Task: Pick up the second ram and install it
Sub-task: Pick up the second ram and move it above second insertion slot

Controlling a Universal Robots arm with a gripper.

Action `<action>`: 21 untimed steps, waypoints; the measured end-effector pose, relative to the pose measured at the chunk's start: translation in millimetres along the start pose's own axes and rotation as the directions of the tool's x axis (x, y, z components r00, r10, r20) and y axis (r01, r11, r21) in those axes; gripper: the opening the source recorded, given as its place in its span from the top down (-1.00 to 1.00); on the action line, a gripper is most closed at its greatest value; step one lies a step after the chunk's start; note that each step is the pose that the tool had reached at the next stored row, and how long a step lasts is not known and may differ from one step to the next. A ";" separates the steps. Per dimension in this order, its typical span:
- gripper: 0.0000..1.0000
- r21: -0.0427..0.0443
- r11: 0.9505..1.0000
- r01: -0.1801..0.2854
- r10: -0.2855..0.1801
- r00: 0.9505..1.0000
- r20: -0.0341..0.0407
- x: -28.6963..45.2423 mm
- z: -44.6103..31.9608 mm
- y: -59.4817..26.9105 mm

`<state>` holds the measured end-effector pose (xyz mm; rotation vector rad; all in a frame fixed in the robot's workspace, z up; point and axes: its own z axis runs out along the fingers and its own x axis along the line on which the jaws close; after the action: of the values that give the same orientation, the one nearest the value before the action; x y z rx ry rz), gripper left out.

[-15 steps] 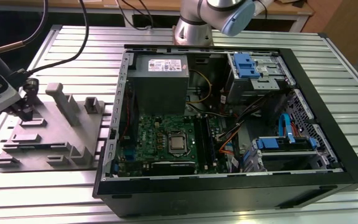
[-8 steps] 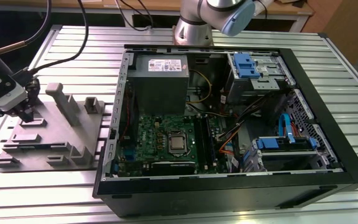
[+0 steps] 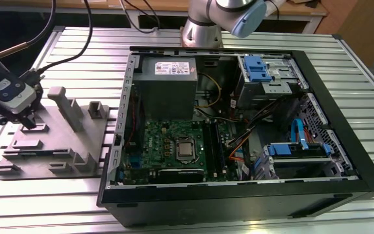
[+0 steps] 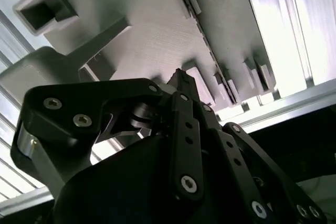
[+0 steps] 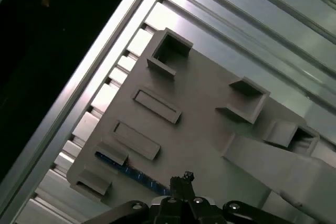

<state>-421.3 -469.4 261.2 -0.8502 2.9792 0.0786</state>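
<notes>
Black fingers (image 5: 186, 178) pressed together, tips in the air near the thin dark blue-green circuit-board strip (image 5: 131, 172). The strip lies in the grey moulded fixture (image 5: 199, 124) near the ribbed aluminium worktop's (image 3: 252, 36) edge. An open black computer case (image 3: 206, 204) sits beyond.

One open computer case (image 3: 343, 161) lies on one slatted tabletop (image 3: 76, 44), with one grey moulded block (image 3: 57, 146) beside it. The case holds one green motherboard (image 3: 154, 146) carrying one processor (image 3: 185, 149), one grey power supply (image 3: 167, 83) and two blue drive brackets (image 3: 255, 68). One robot arm (image 3: 203, 24) bears one tool (image 3: 28, 122). In the first wrist view the block shows one blue-green memory strip (image 5: 131, 173) and two flat rectangular frames (image 5: 157, 104).
</notes>
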 end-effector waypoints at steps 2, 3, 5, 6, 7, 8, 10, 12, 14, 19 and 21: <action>0.80 -0.002 0.999 0.036 -0.036 0.999 -0.001 0.1 1.6 -0.1; 0.80 -0.003 0.999 0.054 -0.054 0.999 -0.002 0.1 2.4 -0.1; 0.80 -0.005 0.996 0.091 -0.091 0.996 -0.003 0.2 4.1 -0.2; 0.80 -0.006 0.994 0.109 -0.109 0.994 -0.004 0.3 4.9 -0.2; 0.80 -0.007 0.992 0.127 -0.127 0.992 -0.004 0.3 5.7 -0.2; 0.80 -0.008 0.989 0.145 -0.145 0.989 -0.005 0.4 6.5 -0.3; 0.80 -0.011 0.984 0.181 -0.181 0.984 -0.006 0.5 8.1 -0.3; 0.80 -0.013 0.976 0.216 -0.216 0.976 -0.007 0.5 9.7 -0.4; 0.80 -0.015 0.968 0.252 -0.252 0.968 -0.008 0.6 11.5 -0.4; 0.80 -0.021 0.941 0.337 -0.338 0.941 -0.009 0.9 15.8 -0.6; 0.80 -0.023 0.928 0.372 -0.373 0.928 -0.010 1.0 17.5 -0.7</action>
<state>-421.3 -469.4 243.7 -1.4056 2.7721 0.0899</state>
